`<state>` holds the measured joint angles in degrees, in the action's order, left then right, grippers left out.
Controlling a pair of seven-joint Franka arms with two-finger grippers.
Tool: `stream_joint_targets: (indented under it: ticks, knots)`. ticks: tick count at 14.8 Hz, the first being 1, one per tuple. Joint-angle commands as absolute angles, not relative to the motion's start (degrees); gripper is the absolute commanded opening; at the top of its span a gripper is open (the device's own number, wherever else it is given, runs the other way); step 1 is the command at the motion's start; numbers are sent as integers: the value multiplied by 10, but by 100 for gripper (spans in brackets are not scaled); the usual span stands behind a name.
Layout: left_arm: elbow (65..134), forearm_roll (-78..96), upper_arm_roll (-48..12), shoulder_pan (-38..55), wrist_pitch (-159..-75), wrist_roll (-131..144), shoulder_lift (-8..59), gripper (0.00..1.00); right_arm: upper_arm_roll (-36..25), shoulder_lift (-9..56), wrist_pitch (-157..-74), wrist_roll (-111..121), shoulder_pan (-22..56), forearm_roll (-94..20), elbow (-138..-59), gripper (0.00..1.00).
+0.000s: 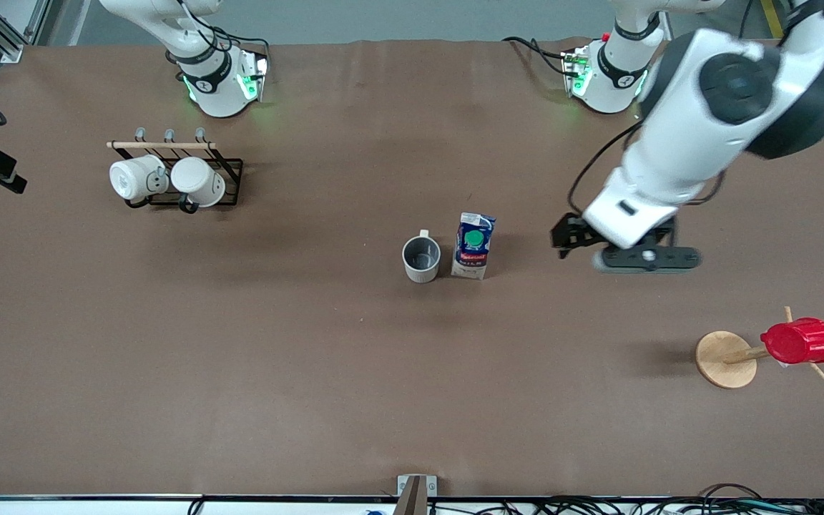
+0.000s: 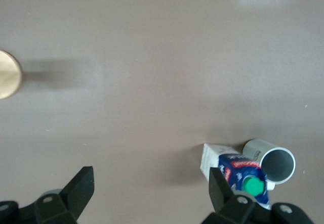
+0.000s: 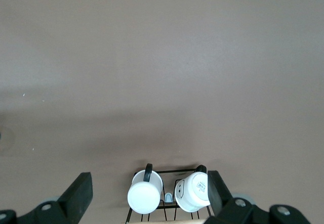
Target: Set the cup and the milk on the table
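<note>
The cup (image 1: pixel 421 259), a light grey-white mug with a grey inside, stands upright on the brown table (image 1: pixel 312 372) near its middle. The milk (image 1: pixel 474 245), a blue and white carton with a green cap, stands upright right beside it, toward the left arm's end. My left gripper (image 1: pixel 571 238) is open and empty, up over bare table beside the milk. The left wrist view shows its gripper (image 2: pixel 151 191) with the milk (image 2: pixel 238 171) and the cup (image 2: pixel 271 163) past one fingertip (image 2: pixel 218 186). My right gripper (image 3: pixel 149 193) is open and empty, high over the mug rack; it is partly out of the front view.
A black-wire rack (image 1: pixel 229 168) with two white mugs (image 1: pixel 197 181) stands near the right arm's base and shows in the right wrist view (image 3: pixel 167 172). A wooden stand (image 1: pixel 725 359) carrying a red ribbed cup (image 1: pixel 800 341) stands at the left arm's end.
</note>
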<state>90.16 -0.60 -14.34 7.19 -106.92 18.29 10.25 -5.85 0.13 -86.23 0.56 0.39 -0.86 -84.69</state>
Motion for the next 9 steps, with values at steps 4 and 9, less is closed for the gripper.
stream_joint_targets:
  ticks: [4,9]
  knots:
    - [944,21,-51,76,-1047,63,18,100,-53,2,-856,9,-4,-9,-842,100]
    - [938,18,18,75,-1005,-45,-20,100,-53,2,-856,9,-4,-9,-842,100]
